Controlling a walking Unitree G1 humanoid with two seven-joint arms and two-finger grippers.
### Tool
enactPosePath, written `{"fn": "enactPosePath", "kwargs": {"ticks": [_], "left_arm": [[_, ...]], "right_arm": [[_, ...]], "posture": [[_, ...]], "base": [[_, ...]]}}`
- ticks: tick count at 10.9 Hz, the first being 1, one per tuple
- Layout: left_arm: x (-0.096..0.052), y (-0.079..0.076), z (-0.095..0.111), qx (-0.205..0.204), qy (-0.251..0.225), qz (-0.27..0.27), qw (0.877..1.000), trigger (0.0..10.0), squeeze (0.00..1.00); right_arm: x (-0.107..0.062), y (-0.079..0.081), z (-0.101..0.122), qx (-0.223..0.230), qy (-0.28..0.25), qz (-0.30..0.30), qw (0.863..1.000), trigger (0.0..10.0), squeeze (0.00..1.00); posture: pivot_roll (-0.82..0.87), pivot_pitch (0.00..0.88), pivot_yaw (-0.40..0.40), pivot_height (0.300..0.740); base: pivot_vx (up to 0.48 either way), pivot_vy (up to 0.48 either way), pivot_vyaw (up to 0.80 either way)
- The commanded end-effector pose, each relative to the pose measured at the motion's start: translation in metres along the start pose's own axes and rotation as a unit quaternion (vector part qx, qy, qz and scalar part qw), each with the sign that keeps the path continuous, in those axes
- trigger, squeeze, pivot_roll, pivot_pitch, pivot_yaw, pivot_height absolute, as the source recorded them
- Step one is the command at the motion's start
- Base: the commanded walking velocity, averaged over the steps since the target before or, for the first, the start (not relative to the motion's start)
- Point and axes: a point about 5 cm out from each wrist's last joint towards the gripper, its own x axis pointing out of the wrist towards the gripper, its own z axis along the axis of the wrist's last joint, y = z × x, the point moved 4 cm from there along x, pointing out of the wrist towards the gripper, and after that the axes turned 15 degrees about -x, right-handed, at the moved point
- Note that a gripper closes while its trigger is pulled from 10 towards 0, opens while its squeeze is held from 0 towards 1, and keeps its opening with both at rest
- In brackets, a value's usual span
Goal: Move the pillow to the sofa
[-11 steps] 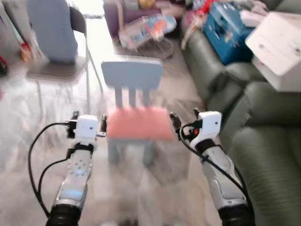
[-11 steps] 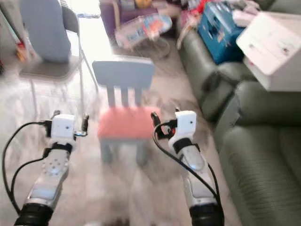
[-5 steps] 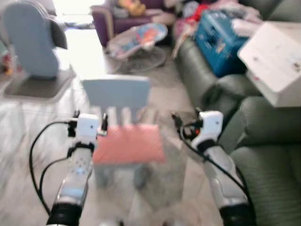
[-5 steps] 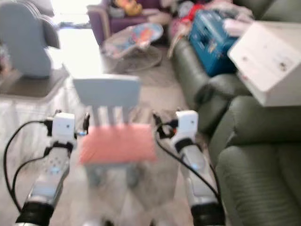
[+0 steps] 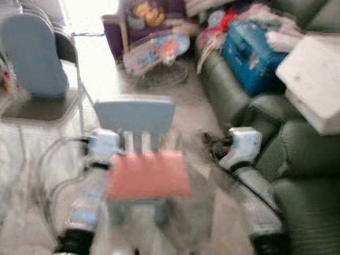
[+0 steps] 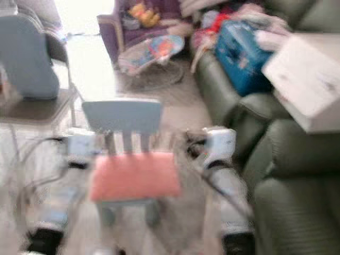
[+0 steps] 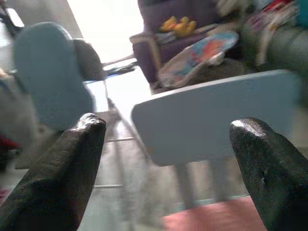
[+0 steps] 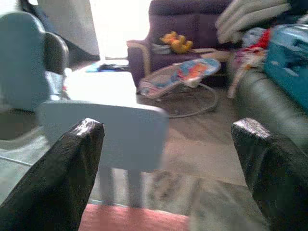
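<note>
Green sofa [image 5: 297,175] fills the right side, boxes piled at upper right. Small blue chair [image 5: 139,119] at centre; the pink pillow [image 5: 149,174] lies flat on its seat. Left gripper [image 7: 163,159] and right gripper [image 8: 168,163] flank the chair, fingers spread wide, holding nothing. Blurred views: steady first, then close in level on both pillow edges.
</note>
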Motion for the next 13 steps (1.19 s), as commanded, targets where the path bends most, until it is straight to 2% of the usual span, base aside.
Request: {"fn": "enactPosePath", "kwargs": {"ticks": [1,2,4,6,8,10,13], "left_arm": [[0.002,-0.013,0.007,0.000,-0.016,-0.016,1.000,10.0,0.00],[0.002,-0.013,0.008,0.005,-0.021,-0.014,1.000,10.0,0.00],[0.001,-0.014,0.005,-0.018,-0.008,-0.001,1.000,10.0,0.00],[0.000,-0.015,0.004,-0.011,-0.009,0.002,1.000,10.0,0.00],[-0.007,-0.008,0.002,0.000,-0.008,0.007,1.000,10.0,0.00],[-0.022,0.004,-0.010,0.009,0.008,0.001,1.000,10.0,0.00],[-0.034,0.015,-0.018,0.023,0.024,0.012,0.999,10.0,0.00]], "right_arm": [[-0.003,-0.014,-0.002,-0.011,0.005,-0.020,1.000,10.0,0.00],[-0.003,-0.014,-0.002,-0.010,0.005,-0.020,1.000,10.0,0.00],[-0.003,-0.015,-0.003,-0.012,0.008,-0.022,1.000,10.0,0.00],[-0.003,-0.016,-0.004,-0.012,0.009,-0.025,1.000,10.0,0.00],[-0.008,-0.022,-0.005,-0.019,0.011,-0.037,0.999,10.0,0.00],[-0.020,-0.031,-0.014,-0.031,0.026,-0.059,0.997,10.0,0.00],[-0.041,-0.032,-0.031,-0.041,0.060,-0.070,0.995,10.0,0.00]], "posture": [[-0.06,0.000,-0.044,0.740],[-0.06,0.000,-0.044,0.740],[-0.06,0.000,-0.044,0.740],[-0.06,0.000,-0.044,0.740],[-0.06,0.000,-0.044,0.740],[-0.06,0.000,-0.045,0.740],[-0.05,0.000,-0.042,0.740]], "base": [[0.000,0.446,0.00],[0.000,0.458,0.00],[0.000,0.000,0.00],[0.000,0.000,0.00],[0.000,0.000,0.00],[0.000,0.000,0.00],[0.000,0.000,0.00]]}}
